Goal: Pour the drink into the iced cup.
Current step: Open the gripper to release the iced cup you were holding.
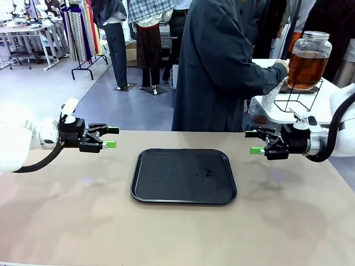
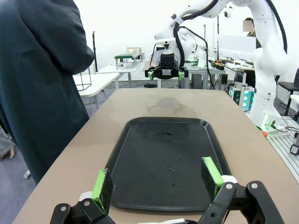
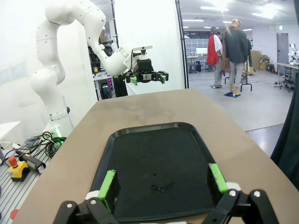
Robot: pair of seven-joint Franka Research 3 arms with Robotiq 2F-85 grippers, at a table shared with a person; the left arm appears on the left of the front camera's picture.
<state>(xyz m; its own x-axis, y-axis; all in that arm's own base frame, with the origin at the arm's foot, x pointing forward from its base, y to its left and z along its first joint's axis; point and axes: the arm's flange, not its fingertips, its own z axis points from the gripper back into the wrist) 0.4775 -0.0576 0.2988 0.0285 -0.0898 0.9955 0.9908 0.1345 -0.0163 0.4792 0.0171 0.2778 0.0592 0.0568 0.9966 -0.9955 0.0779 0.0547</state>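
Note:
The drink is amber liquid in a big lidded glass jar on a wire stand, on a white side table at the far right. A person in a dark coat reaches a hand to the jar's front. Below that sleeve shows a clear cup-like thing; I cannot tell whether it holds ice. My left gripper hovers open left of the black tray, nothing between its pads. My right gripper hovers open right of the tray, also holding nothing.
The black tray lies mid-table with a few wet drops on it. The tan tabletop stretches bare around it. Each wrist view shows the other arm's gripper across the tray. The person's coat stands by the table's far edge.

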